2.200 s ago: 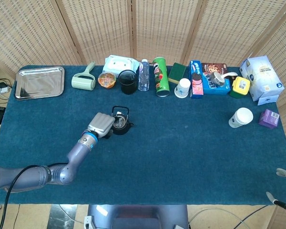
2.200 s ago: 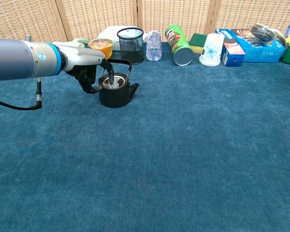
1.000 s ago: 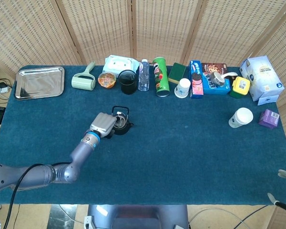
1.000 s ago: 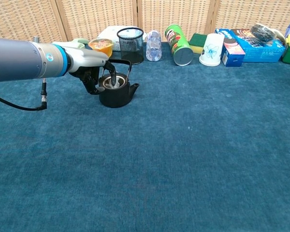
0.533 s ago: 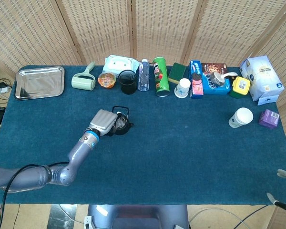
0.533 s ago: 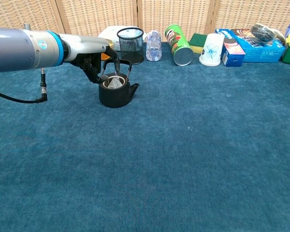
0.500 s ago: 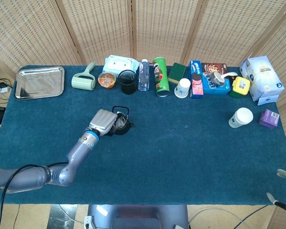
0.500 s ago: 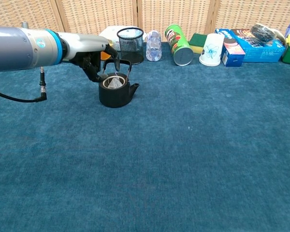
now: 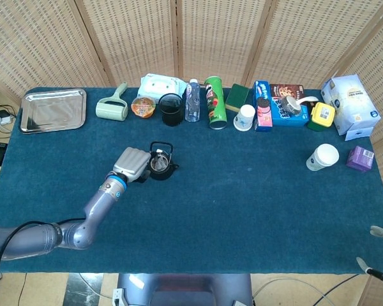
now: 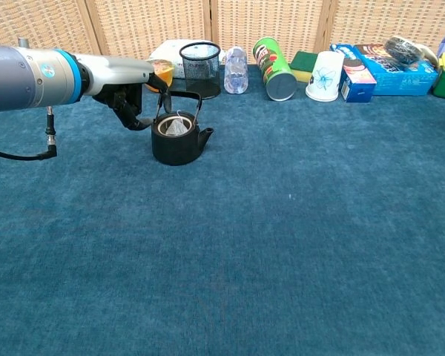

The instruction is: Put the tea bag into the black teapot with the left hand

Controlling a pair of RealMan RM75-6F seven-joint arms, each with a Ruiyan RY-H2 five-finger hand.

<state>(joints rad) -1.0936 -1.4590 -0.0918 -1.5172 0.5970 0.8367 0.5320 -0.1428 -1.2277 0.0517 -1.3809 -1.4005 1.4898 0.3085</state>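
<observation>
Beside the black teapot (image 10: 178, 142), the left hand (image 10: 130, 100) hovers, fingers loosely curled, empty; tea bag (image 10: 178, 126) sits inside, so retreat cleanly.

Black teapot (image 10: 179, 141) upright on the blue cloth, lid off, bail handle raised, spout pointing right in chest view. Pale tea bag (image 10: 177, 126) sits in its open mouth.

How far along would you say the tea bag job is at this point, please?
It looks essentially done: the tea bag sits in the open mouth of the black teapot, its string draped at the rim. The left robot hand hangs just left of the teapot's handle, holding nothing. What seems left is only to draw that arm clear. The right robot hand barely shows at the table's near right corner.
</observation>
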